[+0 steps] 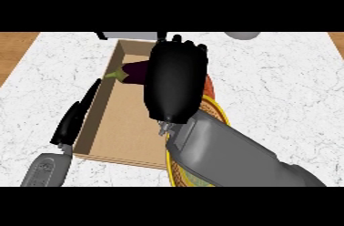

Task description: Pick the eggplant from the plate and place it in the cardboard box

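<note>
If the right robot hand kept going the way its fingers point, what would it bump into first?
Probably the far end wall of the cardboard box. The right robot hand points away from the robot, over the box, with the eggplant at its left side. Its height above the box is unclear, so it might pass over the wall.

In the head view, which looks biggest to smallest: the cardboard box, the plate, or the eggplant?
1. Cardboard box, clearly largest.
2. Plate, though the right hand and forearm cover most of it, so its full extent is unsure.
3. Eggplant, smallest; only its stem end shows beside the hand, over the box.
</note>
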Tool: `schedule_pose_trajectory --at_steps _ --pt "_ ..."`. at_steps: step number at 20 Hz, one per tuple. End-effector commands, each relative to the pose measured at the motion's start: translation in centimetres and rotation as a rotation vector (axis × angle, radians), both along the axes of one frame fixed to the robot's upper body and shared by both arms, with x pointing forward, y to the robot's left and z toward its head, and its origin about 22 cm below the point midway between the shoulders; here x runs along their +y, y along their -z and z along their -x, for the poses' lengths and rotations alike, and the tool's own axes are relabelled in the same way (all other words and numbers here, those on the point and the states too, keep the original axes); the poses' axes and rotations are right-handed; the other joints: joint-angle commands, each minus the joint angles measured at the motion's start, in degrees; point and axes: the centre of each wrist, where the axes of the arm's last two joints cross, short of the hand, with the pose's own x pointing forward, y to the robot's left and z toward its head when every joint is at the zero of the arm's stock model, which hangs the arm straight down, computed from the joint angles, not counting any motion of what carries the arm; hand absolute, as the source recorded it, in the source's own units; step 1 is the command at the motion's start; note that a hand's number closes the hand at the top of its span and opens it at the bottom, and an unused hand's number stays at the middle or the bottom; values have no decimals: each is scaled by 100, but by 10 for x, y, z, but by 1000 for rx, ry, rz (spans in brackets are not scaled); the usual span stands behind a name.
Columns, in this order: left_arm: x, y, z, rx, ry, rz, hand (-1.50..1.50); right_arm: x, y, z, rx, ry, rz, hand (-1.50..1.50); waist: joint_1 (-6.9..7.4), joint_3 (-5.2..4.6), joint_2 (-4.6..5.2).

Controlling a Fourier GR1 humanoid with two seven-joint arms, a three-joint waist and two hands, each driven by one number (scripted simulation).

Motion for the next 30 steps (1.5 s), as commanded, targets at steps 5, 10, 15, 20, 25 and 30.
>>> schedule_pose_trajectory --at_steps 5,10,15,20,25,30 --pt "6 -1 1 14 -6 9 0 -21 31 -22 347 290 -164 150 -103 8 52" --pt "6 2 -6 0 -26 13 0 -14 48 -9 447 178 -295 -150 -137 6 74" --pt "13 -6 0 -6 6 3 0 -6 43 -2 163 26 -496 -150 -32 16 80" --pt "4 3 3 6 -12 10 0 -18 28 -4 -21 -48 -709 -150 -103 20 95" --pt "7 -1 1 -2 -30 10 0 -38 27 -8 -112 2 -916 -150 -205 23 72" --pt "14 3 5 -3 -52 22 0 -53 54 2 -277 -7 -1007 -150 -315 18 67"
